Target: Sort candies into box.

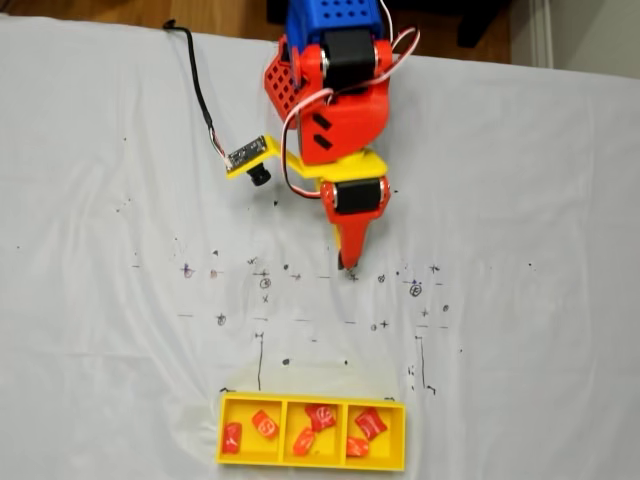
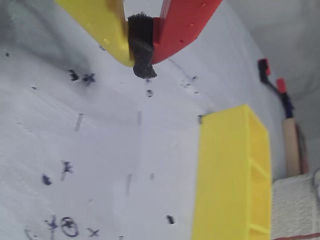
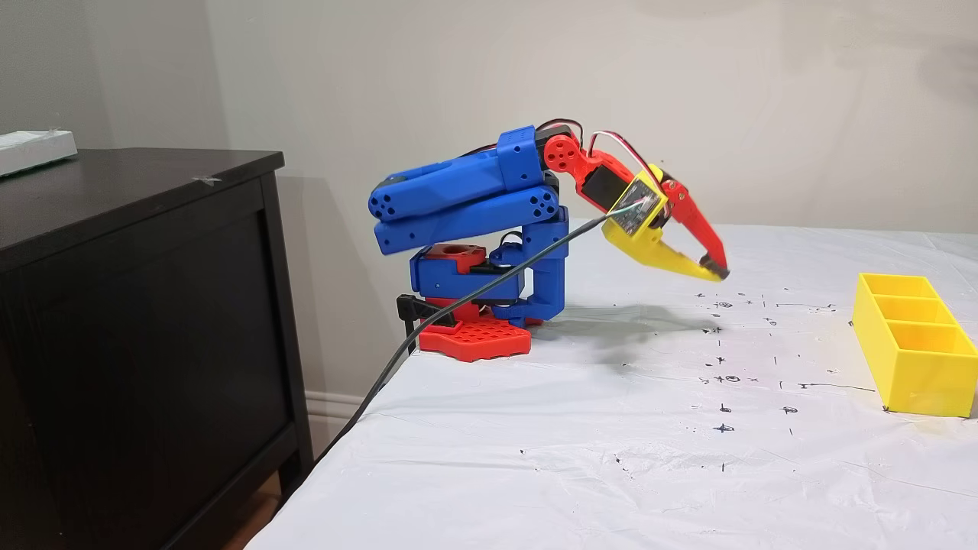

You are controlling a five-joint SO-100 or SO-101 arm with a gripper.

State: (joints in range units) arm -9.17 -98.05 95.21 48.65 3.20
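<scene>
The yellow box (image 1: 310,464) lies at the near edge of the table in a fixed view, three compartments in a row. Several red and orange candies (image 1: 265,424) lie in it, two per compartment. My gripper (image 1: 347,262) hovers above the marked sheet, well back from the box, fingers shut with nothing between them. In the wrist view the yellow and red fingers meet on their black pads, the gripper (image 2: 142,67) at the top, and the box (image 2: 225,175) stands lower right. From the side, the gripper (image 3: 717,272) points down towards the table, left of the box (image 3: 917,374).
A white sheet (image 1: 120,330) with pen marks covers the table. The arm's base (image 3: 474,336) sits at the table's back edge, a black cable (image 3: 458,305) trailing off it. A dark cabinet (image 3: 137,305) stands beside the table.
</scene>
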